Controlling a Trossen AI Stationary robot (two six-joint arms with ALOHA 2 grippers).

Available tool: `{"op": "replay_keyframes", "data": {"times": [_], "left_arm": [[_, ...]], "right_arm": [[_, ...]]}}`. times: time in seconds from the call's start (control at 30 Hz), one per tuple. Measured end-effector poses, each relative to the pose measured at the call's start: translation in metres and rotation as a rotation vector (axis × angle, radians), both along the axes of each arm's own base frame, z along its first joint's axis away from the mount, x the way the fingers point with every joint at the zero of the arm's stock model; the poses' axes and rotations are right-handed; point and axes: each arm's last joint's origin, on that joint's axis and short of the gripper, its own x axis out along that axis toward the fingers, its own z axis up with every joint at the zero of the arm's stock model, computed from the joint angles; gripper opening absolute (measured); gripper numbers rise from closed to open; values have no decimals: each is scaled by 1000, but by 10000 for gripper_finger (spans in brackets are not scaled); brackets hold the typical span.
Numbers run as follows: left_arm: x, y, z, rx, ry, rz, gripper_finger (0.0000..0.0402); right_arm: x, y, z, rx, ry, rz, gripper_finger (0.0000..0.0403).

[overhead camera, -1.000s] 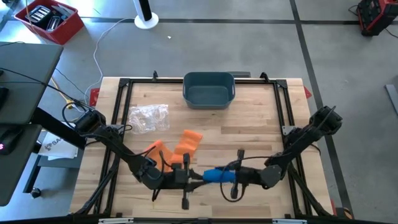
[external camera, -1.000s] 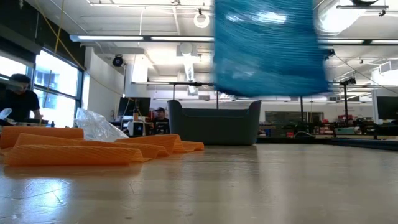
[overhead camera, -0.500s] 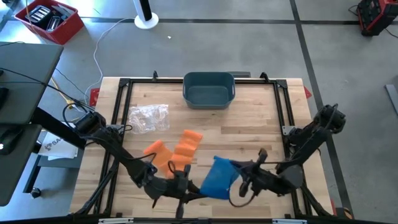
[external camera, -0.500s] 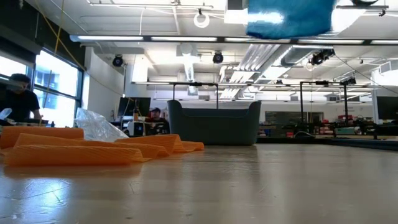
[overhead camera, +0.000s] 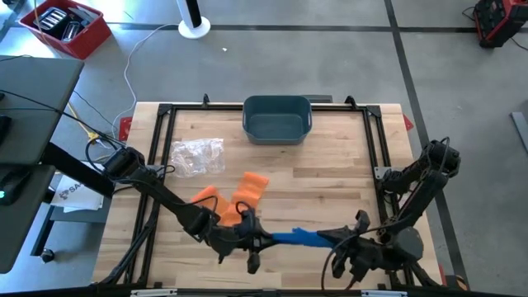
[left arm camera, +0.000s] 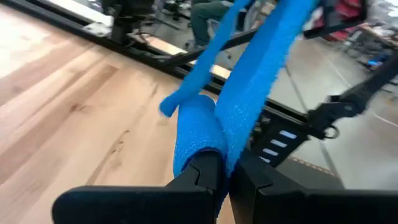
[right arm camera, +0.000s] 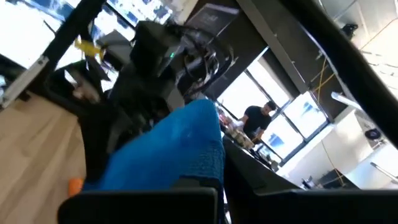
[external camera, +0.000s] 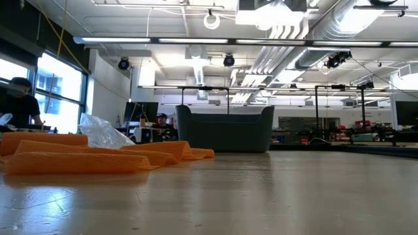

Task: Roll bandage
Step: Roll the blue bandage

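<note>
Near the table's front edge, the left gripper [overhead camera: 257, 240] and right gripper [overhead camera: 337, 240] each pinch an end of the blue stretchy bandage strip [overhead camera: 299, 238], held between them above the wood. Beyond lie orange crinkled bandages [overhead camera: 244, 194], then a dark blue plastic bin [overhead camera: 276, 118].

no text, label, brand, number or sign can be read in any of these views. a white sheet of paper [overhead camera: 73, 193] lying on the floor beside the left edge of the light wooden surface [overhead camera: 330, 177] carries some dark printing, but the marks are too small to make out. the small lit panel [left arm camera: 278, 144] seen past the surface's edge in the left wrist view shows only pale bars, with no legible characters.
</note>
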Motion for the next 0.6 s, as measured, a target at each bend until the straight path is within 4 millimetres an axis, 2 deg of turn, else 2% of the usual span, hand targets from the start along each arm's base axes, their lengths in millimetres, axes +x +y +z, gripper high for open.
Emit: {"op": "replay_keyframes", "data": {"times": [0.1,0.23,0.43,0.6], "left_arm": [[-2,-4,1,-12,-7,-28,12],[-6,-11,2,9,-19,-58,12],[-12,-21,6,35,-57,-97,12],[-17,-28,7,23,-67,-123,12]], "right_arm": [[2,-2,-5,-8,31,-41,0],[7,-11,-23,-12,46,-62,0],[12,-48,-67,127,26,-87,0],[14,-81,-111,397,5,83,0]]}}
